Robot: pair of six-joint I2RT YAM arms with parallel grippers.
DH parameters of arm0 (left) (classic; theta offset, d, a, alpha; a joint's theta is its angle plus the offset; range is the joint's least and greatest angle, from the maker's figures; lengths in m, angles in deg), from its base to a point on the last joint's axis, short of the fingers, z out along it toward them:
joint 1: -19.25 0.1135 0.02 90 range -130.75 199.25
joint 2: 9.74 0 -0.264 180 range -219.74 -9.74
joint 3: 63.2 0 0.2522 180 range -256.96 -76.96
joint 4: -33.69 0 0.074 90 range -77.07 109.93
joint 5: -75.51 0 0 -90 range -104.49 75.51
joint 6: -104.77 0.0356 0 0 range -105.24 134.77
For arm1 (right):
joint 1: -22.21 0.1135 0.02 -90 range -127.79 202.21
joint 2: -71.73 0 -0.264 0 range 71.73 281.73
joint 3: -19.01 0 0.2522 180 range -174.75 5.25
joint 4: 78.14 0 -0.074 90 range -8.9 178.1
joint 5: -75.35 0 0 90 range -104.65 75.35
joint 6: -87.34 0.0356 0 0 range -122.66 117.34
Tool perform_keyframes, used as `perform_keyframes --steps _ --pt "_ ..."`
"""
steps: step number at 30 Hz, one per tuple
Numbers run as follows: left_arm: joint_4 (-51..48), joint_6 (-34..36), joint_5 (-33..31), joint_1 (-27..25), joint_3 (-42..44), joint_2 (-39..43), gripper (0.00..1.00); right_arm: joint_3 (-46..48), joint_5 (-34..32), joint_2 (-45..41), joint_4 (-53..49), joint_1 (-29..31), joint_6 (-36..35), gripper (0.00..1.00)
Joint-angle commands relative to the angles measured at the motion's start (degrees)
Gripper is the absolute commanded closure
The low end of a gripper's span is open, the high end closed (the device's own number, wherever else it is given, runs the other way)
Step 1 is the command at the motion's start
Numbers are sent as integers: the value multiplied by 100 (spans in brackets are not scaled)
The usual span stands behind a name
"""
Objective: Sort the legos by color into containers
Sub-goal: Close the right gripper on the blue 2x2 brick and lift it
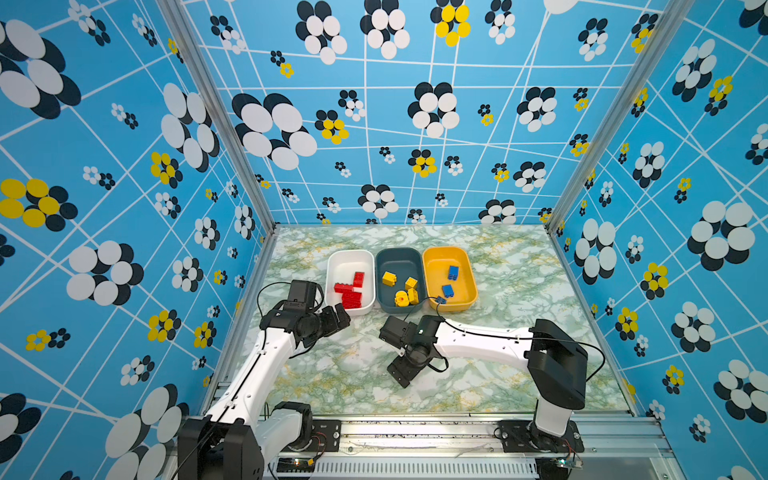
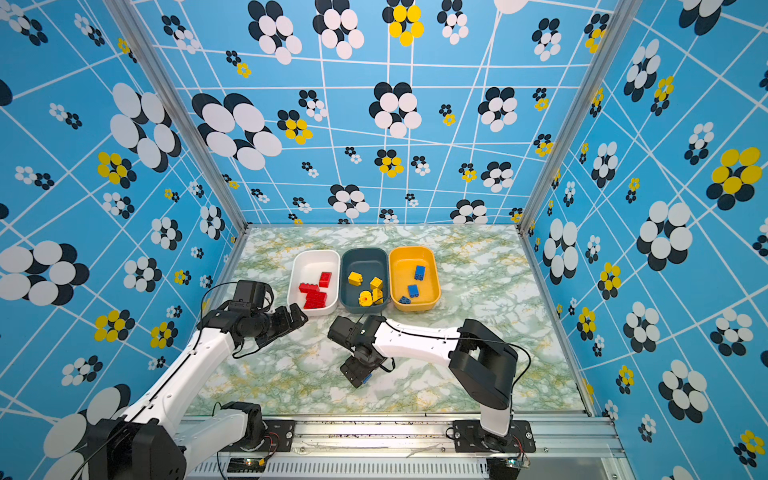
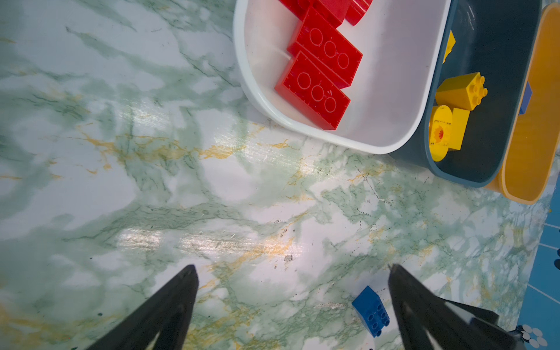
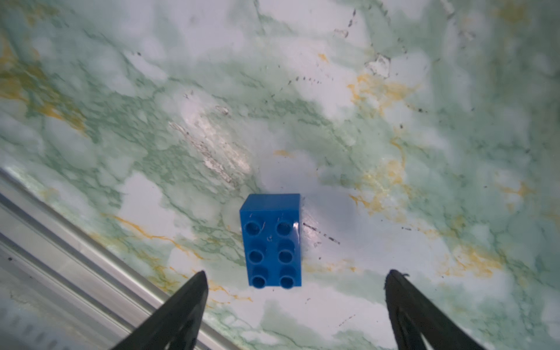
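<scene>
Three containers stand in a row at mid-table in both top views. The white one (image 1: 347,259) holds red legos (image 1: 351,291), the teal one (image 1: 399,259) yellow legos (image 1: 389,278), the yellow-orange one (image 1: 440,259) blue legos (image 1: 453,272). One blue lego (image 4: 271,242) lies studs-up on the table, just ahead of my right gripper (image 4: 295,274), which points down over it (image 1: 402,372), open and empty. It peeks out under that gripper (image 2: 366,378). My left gripper (image 1: 338,318) hovers open and empty by the white container's near corner (image 3: 292,266). A blue lego (image 3: 371,315) shows beside one finger there.
The marble-patterned table (image 1: 519,291) is boxed in by blue flowered walls (image 1: 124,208) on the left, back and right. A metal rail (image 1: 415,424) runs along the front edge and carries both arm bases; it shows close to the right gripper (image 4: 75,242).
</scene>
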Motion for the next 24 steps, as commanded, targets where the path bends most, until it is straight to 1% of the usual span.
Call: perform_keyframes --steps 1,5,14,16,21,24 --pt "84 102 162 66 101 104 1 -148 -35 182 -141 53 -112 8" --pt "100 125 189 78 160 162 1 -194 -61 314 -185 58 -152 9" --pt "101 24 172 86 258 321 1 -271 0 540 -229 55 -319 18" --pt "83 12 148 86 251 351 1 -297 12 583 -233 58 -374 22" --pt "86 -18 170 95 281 425 1 -310 -8 635 -266 62 -392 38" --pt "60 -6 215 91 320 484 1 -250 0 650 -264 65 -379 44"
